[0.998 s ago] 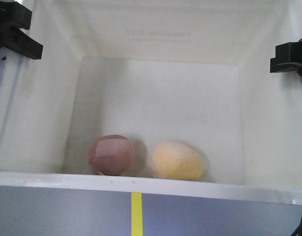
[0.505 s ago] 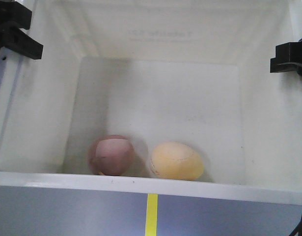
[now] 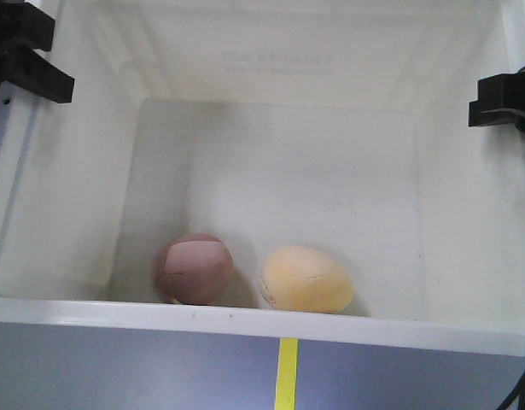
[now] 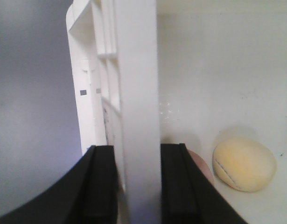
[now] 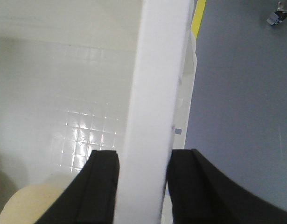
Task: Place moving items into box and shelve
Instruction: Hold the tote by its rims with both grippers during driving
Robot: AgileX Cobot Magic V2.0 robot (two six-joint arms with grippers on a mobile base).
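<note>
The white box (image 3: 245, 319) fills the front view, seen from above. On its floor by the near wall lie both moving items, the pinkish-brown egg toy (image 3: 192, 269) and, to its right, the pale yellow egg toy (image 3: 307, 279). My left gripper (image 3: 23, 64) is shut on the box's left rim; in the left wrist view its black fingers (image 4: 103, 186) clamp the rim wall (image 4: 136, 70), with the yellow toy (image 4: 245, 163) inside. My right gripper (image 3: 504, 98) is shut on the right rim (image 5: 159, 70), one finger (image 5: 101, 186) inside the box.
Under the box lies a grey-blue floor with a yellow line (image 3: 288, 376). A caster wheel (image 5: 276, 14) shows at the top right of the right wrist view. A black cable (image 3: 522, 384) hangs at the front view's lower right.
The yellow floor line has slid to the right beneath the box. The box, both toys and both grippers keep their places in the view.
</note>
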